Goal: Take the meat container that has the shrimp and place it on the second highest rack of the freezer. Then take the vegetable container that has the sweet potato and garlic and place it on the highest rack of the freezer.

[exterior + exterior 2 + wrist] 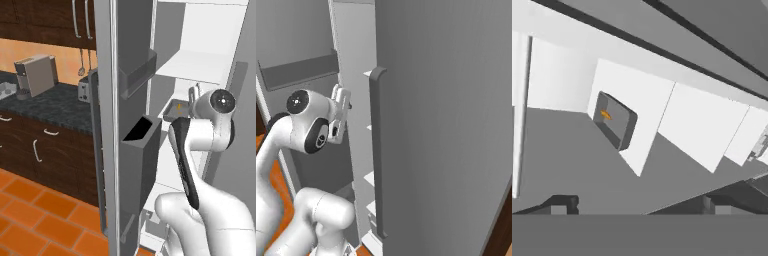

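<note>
Hand [639, 202]: fingers spread apart, nothing between them, aimed into the open freezer [210, 60]. Grey meat container [614, 120] with orange shrimp [605, 115]: resting on a white rack [632, 107] inside. Beyond, left: dark counter [50, 102], coffee machine [35, 75].
</note>
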